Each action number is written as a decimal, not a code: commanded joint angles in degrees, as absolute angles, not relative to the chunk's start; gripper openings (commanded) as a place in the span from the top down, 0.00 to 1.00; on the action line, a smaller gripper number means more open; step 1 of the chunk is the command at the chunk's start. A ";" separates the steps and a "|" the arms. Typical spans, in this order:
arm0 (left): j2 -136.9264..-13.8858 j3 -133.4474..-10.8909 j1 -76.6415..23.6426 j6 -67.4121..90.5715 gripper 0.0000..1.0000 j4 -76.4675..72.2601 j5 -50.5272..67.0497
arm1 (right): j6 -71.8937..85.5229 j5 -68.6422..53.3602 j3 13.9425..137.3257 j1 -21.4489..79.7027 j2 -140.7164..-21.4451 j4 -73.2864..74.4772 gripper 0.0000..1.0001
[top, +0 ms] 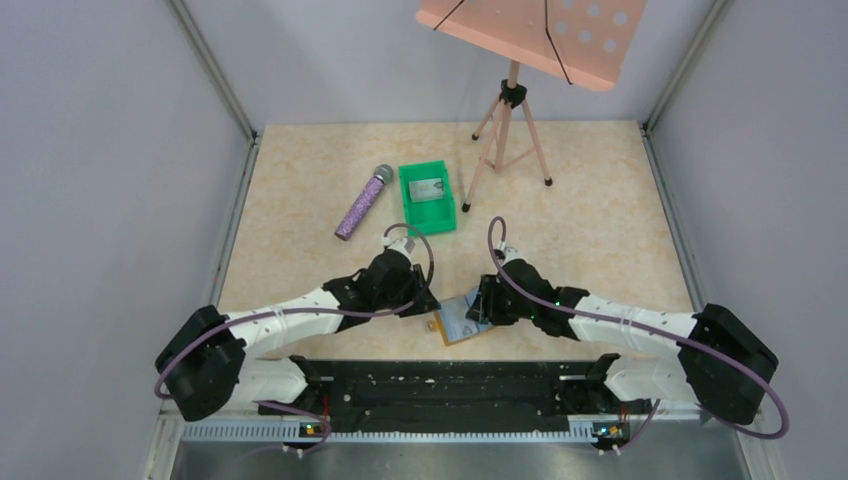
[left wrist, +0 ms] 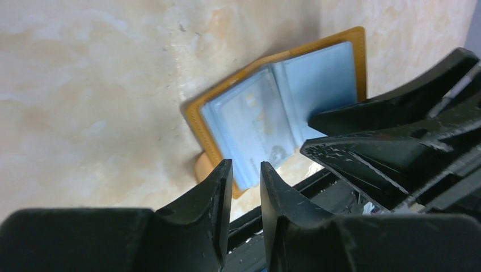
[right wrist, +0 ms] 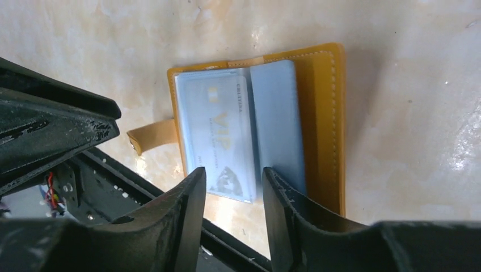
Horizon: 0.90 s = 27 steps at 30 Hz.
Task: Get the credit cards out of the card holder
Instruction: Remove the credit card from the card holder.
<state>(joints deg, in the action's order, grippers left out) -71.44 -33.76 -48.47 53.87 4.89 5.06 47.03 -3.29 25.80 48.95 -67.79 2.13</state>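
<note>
The card holder [top: 460, 324] lies open on the table near the front edge, tan outside with pale blue pockets [left wrist: 317, 79]. A silvery credit card [right wrist: 218, 133] marked VIP sticks partly out of its left pocket, past the holder's edge [left wrist: 252, 133]. My left gripper [left wrist: 247, 170] hovers by the holder's left edge, jaws a little apart with nothing pinched. My right gripper [right wrist: 232, 177] is open over the card end, with one finger [right wrist: 278, 187] above the blue pocket. In the top view both grippers [top: 425, 300] [top: 487, 305] flank the holder. Another credit card [top: 427, 189] lies in the green bin.
The green bin [top: 428, 215] stands mid-table behind the arms. A purple microphone [top: 362, 202] lies to its left. A tripod music stand [top: 512, 130] stands at the back right. The black base rail [top: 450, 385] runs right beside the holder's near edge.
</note>
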 commanded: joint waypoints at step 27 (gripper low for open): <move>-73.25 -24.91 -45.41 58.05 0.57 -7.40 13.28 | 45.05 21.36 44.38 63.10 -84.49 17.92 0.34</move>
